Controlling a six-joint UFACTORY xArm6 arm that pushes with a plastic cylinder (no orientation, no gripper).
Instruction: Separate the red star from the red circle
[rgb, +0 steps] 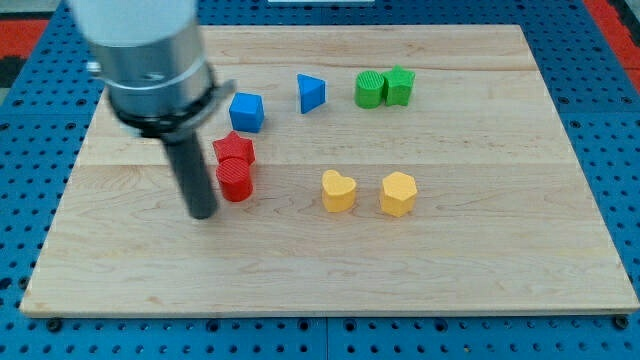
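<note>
The red star (235, 148) lies left of the board's middle, touching the red circle (235, 181), which sits just below it in the view. My tip (203, 213) rests on the board just to the left of the red circle and slightly lower, a small gap away from it. The rod rises from there to the grey arm body at the view's top left.
A blue cube (246, 112) sits just above the red star. A blue triangle (311, 93) lies to its right. A green circle (370, 89) and green star (400, 85) touch at the top. A yellow heart (338, 191) and yellow hexagon (397, 194) lie right of centre on the wooden board (480, 260).
</note>
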